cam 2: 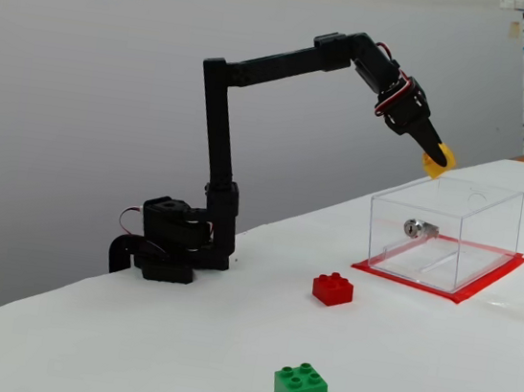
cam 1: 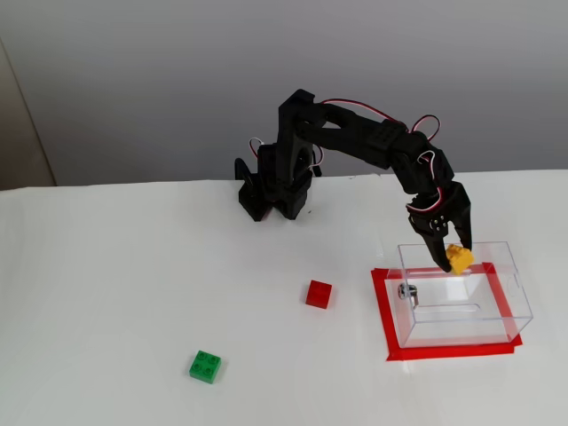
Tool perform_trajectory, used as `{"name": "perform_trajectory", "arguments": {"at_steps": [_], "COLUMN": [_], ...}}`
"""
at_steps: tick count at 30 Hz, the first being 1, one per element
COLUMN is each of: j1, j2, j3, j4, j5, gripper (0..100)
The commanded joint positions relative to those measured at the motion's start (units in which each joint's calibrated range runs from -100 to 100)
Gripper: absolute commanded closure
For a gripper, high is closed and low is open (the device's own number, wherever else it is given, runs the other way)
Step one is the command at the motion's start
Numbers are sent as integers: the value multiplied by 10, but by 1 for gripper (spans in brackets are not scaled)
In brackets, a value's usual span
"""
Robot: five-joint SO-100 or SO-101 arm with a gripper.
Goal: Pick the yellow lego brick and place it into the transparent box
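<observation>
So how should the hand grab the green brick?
Probably straight down from above, fingers closing on two opposite flat sides of the green brick. It sits flat with studs up and open table all around; the red brick is well away.

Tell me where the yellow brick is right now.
The yellow lego brick is held in the gripper, in the air above the transparent box at the right of both fixed views, far from the red brick and green brick.
</observation>
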Motion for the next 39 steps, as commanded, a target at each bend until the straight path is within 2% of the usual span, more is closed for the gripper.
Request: {"name": "perform_trajectory", "arguments": {"at_steps": [1,21,27,39], "j1": [-5,0,-4,-5], "j2": [-3,4,42,81], "j3": [-8,-8,-11,-53], "j4": [-8,-9,-57,-59], "j5": [-2,-3,-3,-3], "gripper": [92,91,91,89]}}
